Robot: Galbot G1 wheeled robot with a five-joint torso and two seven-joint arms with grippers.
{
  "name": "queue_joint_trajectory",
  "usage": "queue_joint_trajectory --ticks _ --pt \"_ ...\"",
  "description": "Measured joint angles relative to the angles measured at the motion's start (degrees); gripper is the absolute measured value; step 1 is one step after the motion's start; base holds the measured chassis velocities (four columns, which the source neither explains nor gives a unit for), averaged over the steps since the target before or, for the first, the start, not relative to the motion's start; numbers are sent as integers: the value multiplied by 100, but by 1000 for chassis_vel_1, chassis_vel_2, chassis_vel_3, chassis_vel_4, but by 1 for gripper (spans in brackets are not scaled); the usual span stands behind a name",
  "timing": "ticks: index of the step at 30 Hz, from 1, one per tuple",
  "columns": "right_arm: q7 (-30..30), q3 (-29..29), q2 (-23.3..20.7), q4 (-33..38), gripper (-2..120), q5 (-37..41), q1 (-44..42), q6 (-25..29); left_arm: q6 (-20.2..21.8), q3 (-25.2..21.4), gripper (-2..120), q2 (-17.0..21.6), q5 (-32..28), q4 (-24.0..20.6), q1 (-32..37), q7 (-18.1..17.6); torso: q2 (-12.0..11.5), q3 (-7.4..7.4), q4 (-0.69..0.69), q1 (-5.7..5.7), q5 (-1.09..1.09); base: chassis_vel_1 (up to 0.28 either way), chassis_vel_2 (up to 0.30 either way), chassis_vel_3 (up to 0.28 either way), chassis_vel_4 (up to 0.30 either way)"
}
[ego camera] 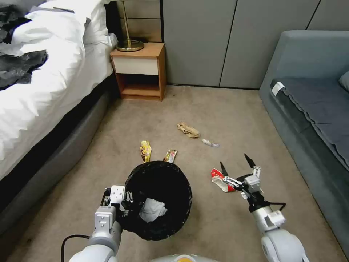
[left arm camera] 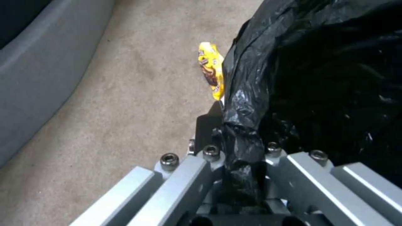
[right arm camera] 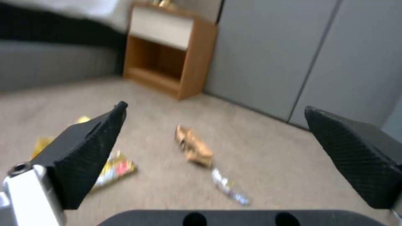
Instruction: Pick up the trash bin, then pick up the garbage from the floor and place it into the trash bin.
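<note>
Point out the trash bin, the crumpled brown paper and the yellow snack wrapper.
trash bin (ego camera: 181, 189), head view, on the black bag folded over its rim.
crumpled brown paper (ego camera: 188, 130), head view, on the middle of the wad.
yellow snack wrapper (left arm camera: 210, 69), left wrist view, on its printed middle.

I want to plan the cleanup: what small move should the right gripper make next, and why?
Probably lower the open right gripper onto the red-white wrapper just beside it, the nearest litter. The left gripper already holds the black-lined round trash bin.
</note>
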Motion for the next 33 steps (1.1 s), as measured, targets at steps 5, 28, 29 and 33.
queue_joint_trajectory --ticks 5,28,29,33 --pt "-255 -313 -193 -1073 103 -178 651 -82 4 -13 1 -36 25 44 9 0 0 0 -3 0 -2 0 0 0 0" --pt "-930 -536 20 -4944 100 -527 2697 688 24 -73 1 -157 87 108 13 -3 0 0 -1 0 -3 0 0 0 0" --pt "-936 -521 30 -5036 100 -528 2729 717 22 -68 1 -159 90 108 14 -3 0 0 -1 0 -2 0 0 0 0" --pt "-953 -468 50 -5252 100 -548 2779 783 11 -50 1 -163 115 108 29 -4 0 0 -1 0 -2 0 0 0 0"
